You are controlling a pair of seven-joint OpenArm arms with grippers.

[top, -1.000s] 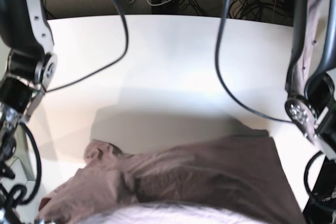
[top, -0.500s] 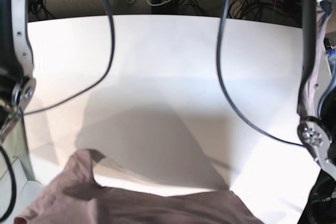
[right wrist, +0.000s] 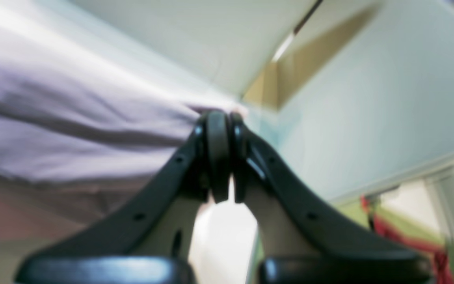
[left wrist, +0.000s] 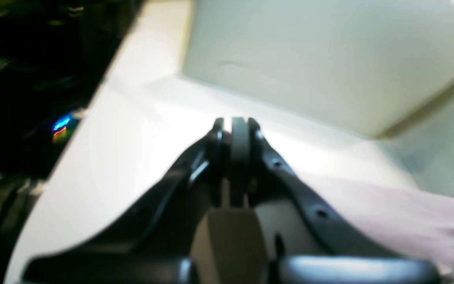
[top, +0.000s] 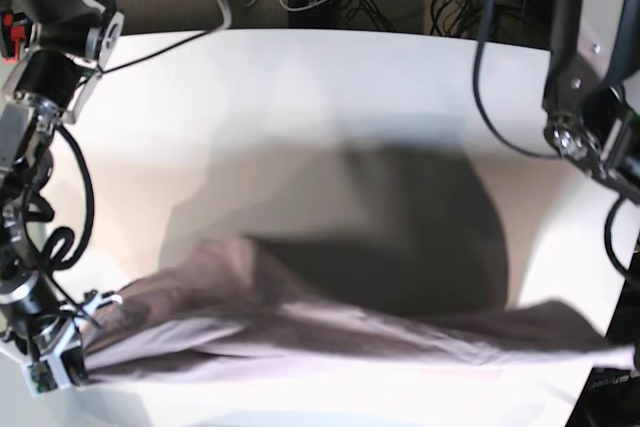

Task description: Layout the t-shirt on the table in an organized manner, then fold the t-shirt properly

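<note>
the t-shirt [top: 340,332] hangs stretched and airborne over the bench's [top: 300,97] near edge, blurred, not yet laid flat. right end effector [right wrist: 221,118] pinches one corner; left end effector [left wrist: 235,124] is pressed together, seemingly gripping the other. spreading and all folding remain.

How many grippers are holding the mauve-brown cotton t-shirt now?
2. The right gripper pinches the mauve-brown cotton t-shirt at the base view's left edge. The left gripper is shut, cloth trailing beside it, at that view's right edge; its own grip point is hidden.
</note>
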